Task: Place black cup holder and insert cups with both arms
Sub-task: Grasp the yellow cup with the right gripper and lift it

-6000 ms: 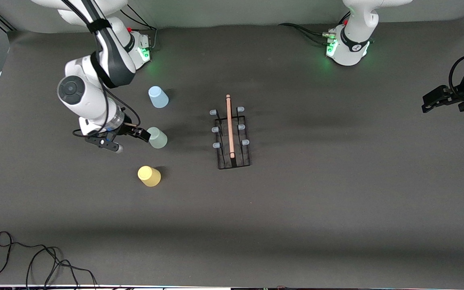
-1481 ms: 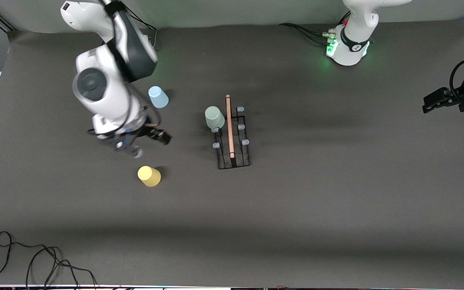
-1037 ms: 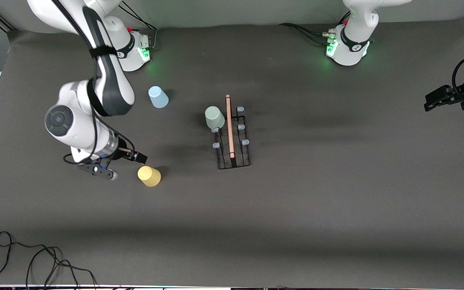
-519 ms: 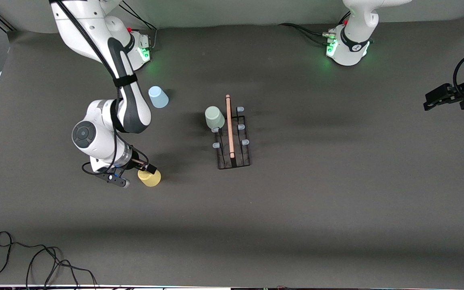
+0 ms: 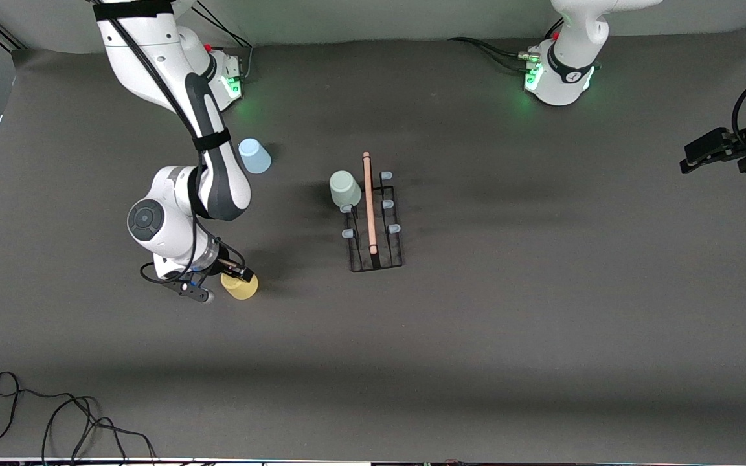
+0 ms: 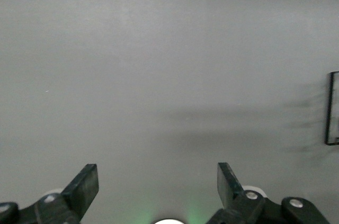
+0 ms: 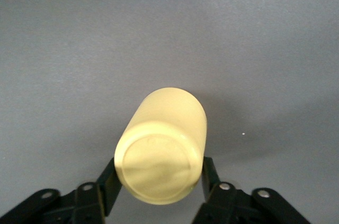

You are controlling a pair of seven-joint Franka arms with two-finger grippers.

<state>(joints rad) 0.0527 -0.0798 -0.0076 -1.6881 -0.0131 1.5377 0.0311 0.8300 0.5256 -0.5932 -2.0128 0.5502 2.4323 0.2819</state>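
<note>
The black cup holder (image 5: 375, 223) stands mid-table, its wooden rod handle (image 5: 368, 200) on top. A pale grey-green cup (image 5: 345, 188) sits upside down on one of its prongs, on the side toward the right arm's end. The yellow cup (image 5: 241, 287) stands upside down on the table, nearer the front camera. My right gripper (image 5: 234, 279) is low at it, its fingers (image 7: 108, 181) pressed on both sides of the yellow cup (image 7: 161, 147). The light blue cup (image 5: 254, 156) stands upside down near the right arm's base. My left gripper (image 5: 689, 160) waits open and empty (image 6: 157, 173) at the left arm's end of the table.
A black cable (image 5: 56, 414) lies coiled at the table corner nearest the front camera, at the right arm's end. Both arm bases (image 5: 557, 77) glow green along the edge farthest from the camera. A black wire edge (image 6: 332, 107) shows in the left wrist view.
The grey-green cup went from the table onto a holder prong. My right gripper then swung back, came down to the yellow cup and closed around it. The left arm only drifted slightly.
</note>
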